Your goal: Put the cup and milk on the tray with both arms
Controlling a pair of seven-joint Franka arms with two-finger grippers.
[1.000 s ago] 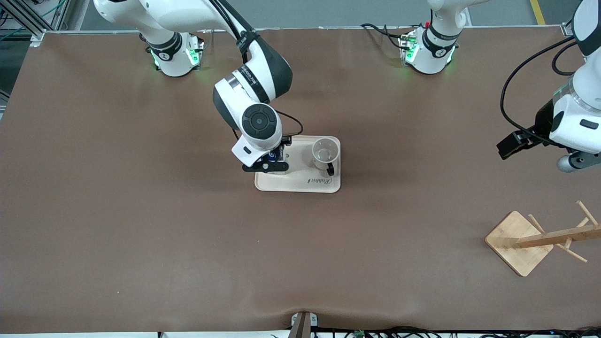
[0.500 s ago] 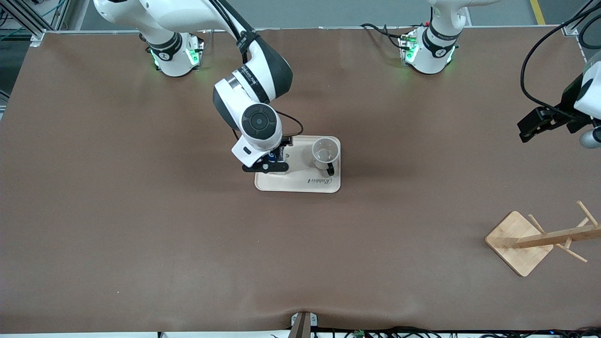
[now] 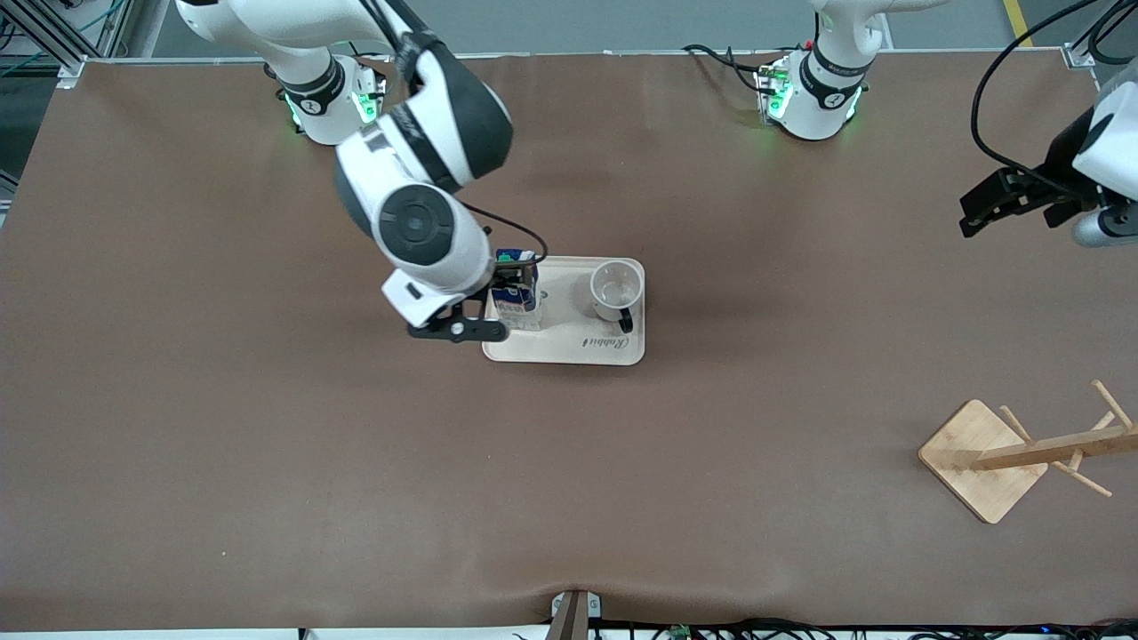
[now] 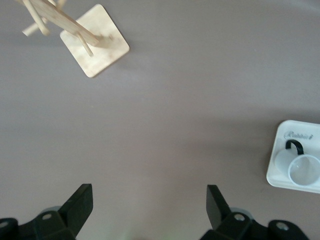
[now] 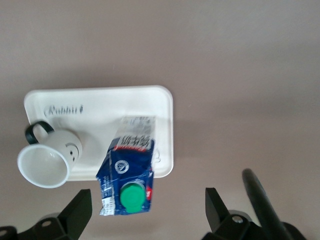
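Observation:
The cream tray [image 3: 569, 345] lies mid-table. The white cup [image 3: 615, 289] stands on it at the end toward the left arm. The blue-and-white milk [image 3: 516, 295] with a green cap stands upright on the tray's other end. My right gripper [image 3: 458, 331] is open and empty, raised over the table beside the tray's edge, clear of the carton. The right wrist view shows the milk [image 5: 127, 170], cup [image 5: 50, 160] and tray [image 5: 100, 100] below the gripper [image 5: 147, 210]. My left gripper [image 3: 982, 212] is open and empty, up over the left arm's end of the table.
A bamboo rack [image 3: 987, 458] with pegs stands near the front camera at the left arm's end. The left wrist view shows the rack [image 4: 95, 47], the tray [image 4: 276, 175] and cup [image 4: 302, 170] far from the left gripper [image 4: 149, 205].
My right gripper let go of the milk, which now stands free on the tray, and rose away toward the right arm's end. The left arm drew back toward its own end.

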